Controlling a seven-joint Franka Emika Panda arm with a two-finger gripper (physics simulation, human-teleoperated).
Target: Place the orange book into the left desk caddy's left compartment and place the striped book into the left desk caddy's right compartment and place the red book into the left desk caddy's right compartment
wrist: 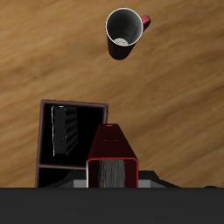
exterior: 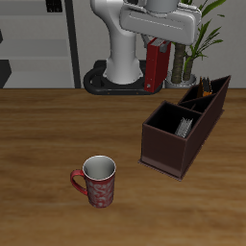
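hand (wrist: 112,179) gripping red book (wrist: 114,156), mug (exterior: 98,181) nearby

We see a home study or office: a wooden table (exterior: 58,125), grey shelving (exterior: 38,38), a potted green plant (exterior: 204,38).

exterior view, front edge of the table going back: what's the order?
mug → desk caddy, striped book in its front compartment → red book held by the gripper, near the robot's base.
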